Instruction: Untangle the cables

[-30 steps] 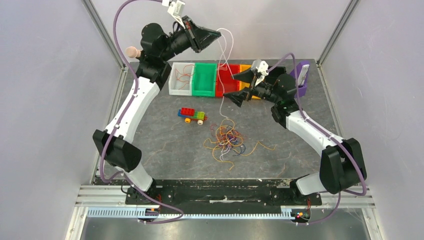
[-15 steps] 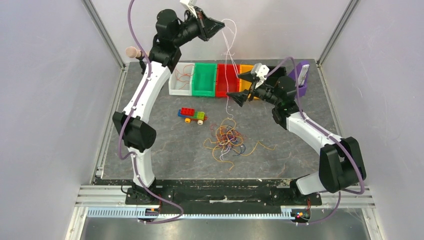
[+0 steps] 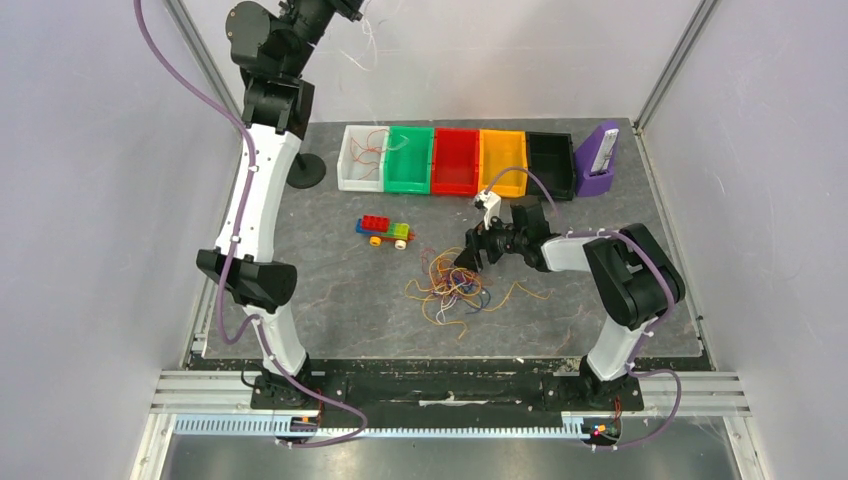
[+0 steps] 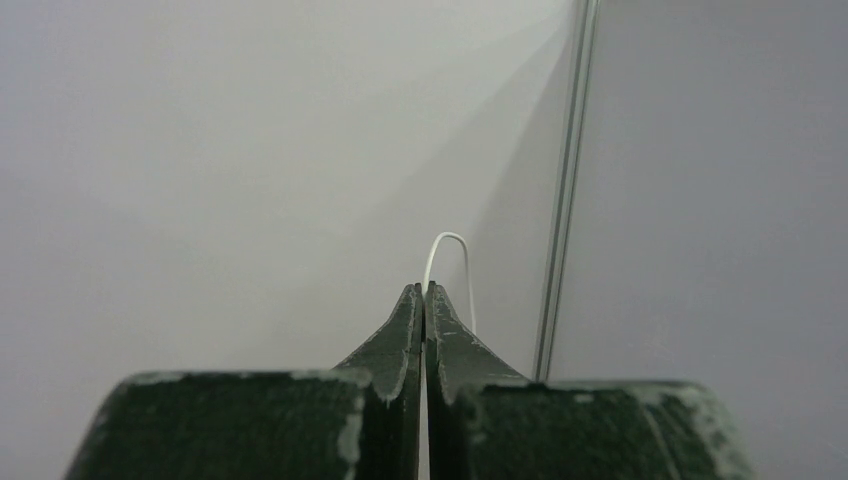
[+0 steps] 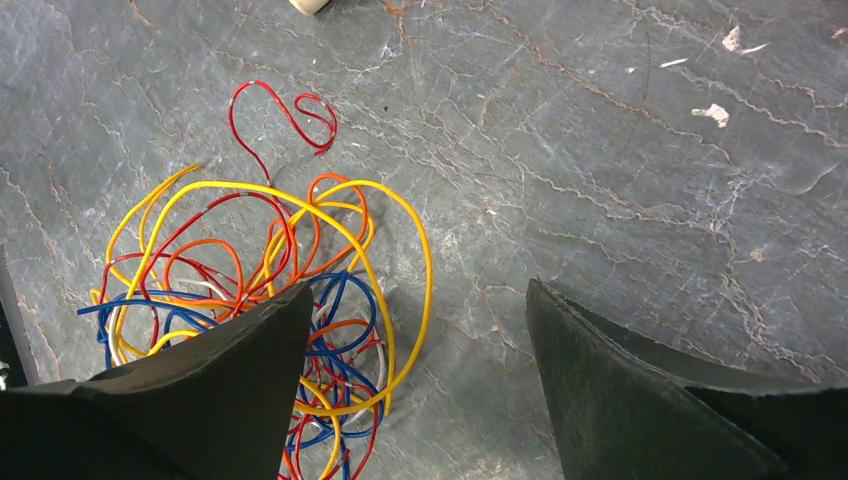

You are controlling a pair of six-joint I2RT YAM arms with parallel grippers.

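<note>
The left gripper (image 4: 424,300) was clamped shut on one white cable (image 4: 452,240), held high at the overhead view's top edge, apparently to lift it clear. The other cables (image 3: 455,288) lay tangled at lower centre. The right gripper (image 5: 418,290) hovered wide open beside them, probably to take another strand.

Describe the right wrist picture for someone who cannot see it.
A tangle of yellow, orange, red and blue cables lies on a grey stone-patterned table, seen from above. Two dark jaws stand wide open at the bottom edge, one hiding part of the tangle.
</note>
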